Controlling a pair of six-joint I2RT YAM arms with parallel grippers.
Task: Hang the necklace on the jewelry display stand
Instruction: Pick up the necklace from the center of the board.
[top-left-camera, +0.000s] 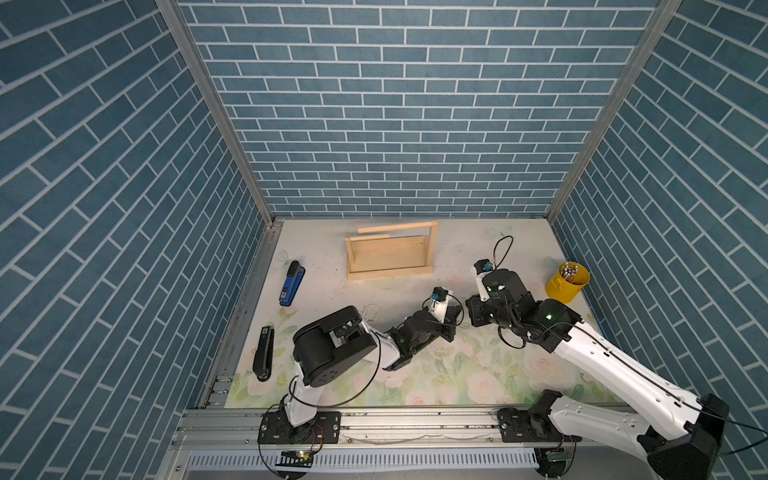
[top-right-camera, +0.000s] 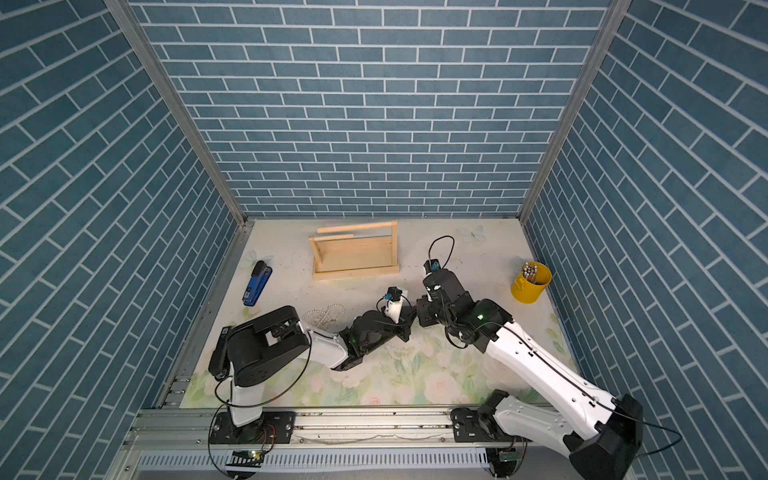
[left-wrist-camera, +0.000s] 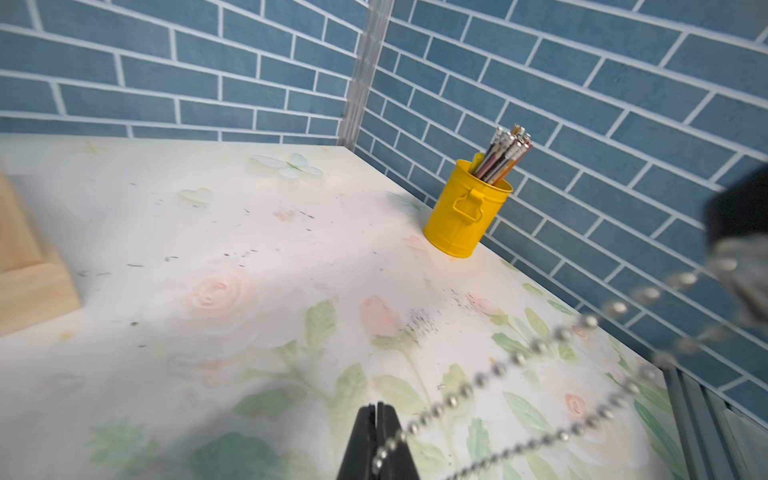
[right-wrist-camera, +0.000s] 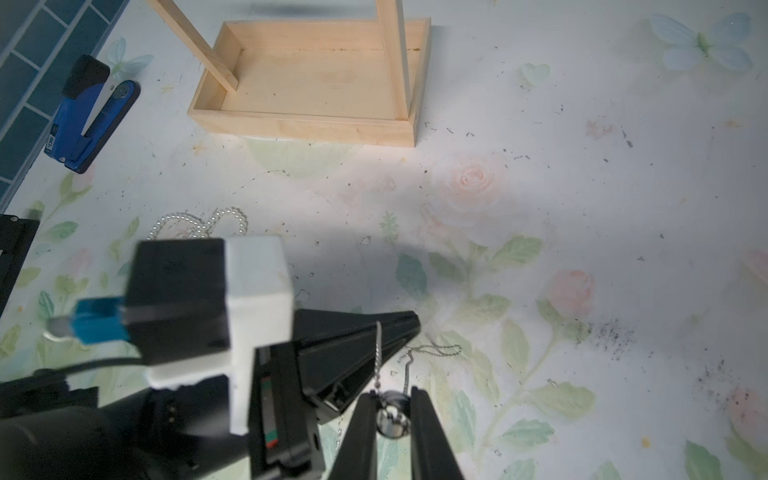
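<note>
The desk (top-left-camera: 478, 374) wears a pale floral print — pink roses, green leaves — inside walls (top-left-camera: 395, 104) of blue brick with white joints. The jewelry display stand (top-left-camera: 390, 272) is pale bare wood, the cup (top-left-camera: 561, 289) yellow, the far stapler (top-left-camera: 292, 284) blue and black, the near stapler (top-left-camera: 264, 353) black, the necklace (left-wrist-camera: 589, 321) silver beads.

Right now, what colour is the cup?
The cup is plain yellow; the left wrist view shows it best.

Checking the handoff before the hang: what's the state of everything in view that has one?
jewelry display stand: upright, bars bare.
ball-chain necklace: held by both grippers, not on stand.
left gripper: shut on ball-chain necklace.
right gripper: shut on ball-chain necklace.
pearl strand: loose on table.
blue stapler: lying on table.
black stapler: lying on table.
yellow cup: upright, pencils inside.
</note>
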